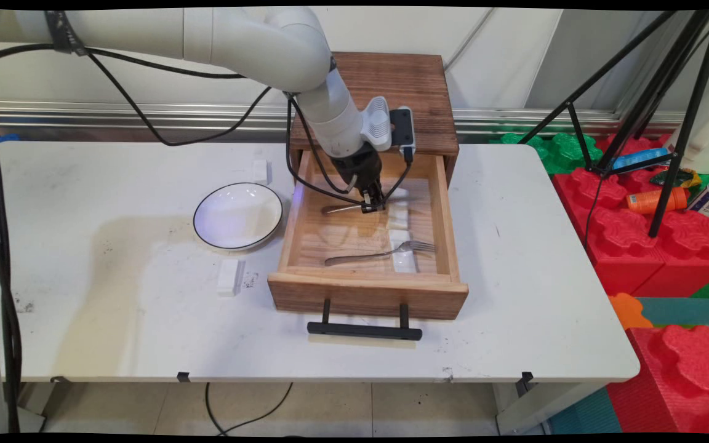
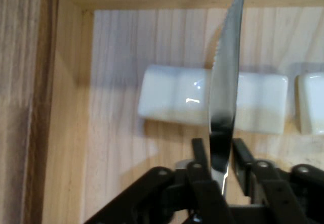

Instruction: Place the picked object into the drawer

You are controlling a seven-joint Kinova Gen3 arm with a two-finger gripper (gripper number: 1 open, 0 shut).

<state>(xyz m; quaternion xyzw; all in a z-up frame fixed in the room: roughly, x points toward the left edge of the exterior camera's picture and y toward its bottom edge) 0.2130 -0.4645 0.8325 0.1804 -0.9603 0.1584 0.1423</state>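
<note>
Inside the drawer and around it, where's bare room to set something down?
The drawer is crowded on its right: two white rests, the fork, and the gripper shut on the knife. Bare wood lies left, between knife and fork. On the table, it is open right of the drawer and in front of the bowl.

**Obscured and cut-off items**

In the hand view, the knife (image 2: 224, 97) hides the middle of the white rest (image 2: 172, 100) behind it; a second white block (image 2: 311, 102) is cut by the right edge. In the main view, the gripper (image 1: 373, 206) covers part of the knife (image 1: 345, 208). Objects on the red blocks (image 1: 650, 203) are too small to identify.
</note>
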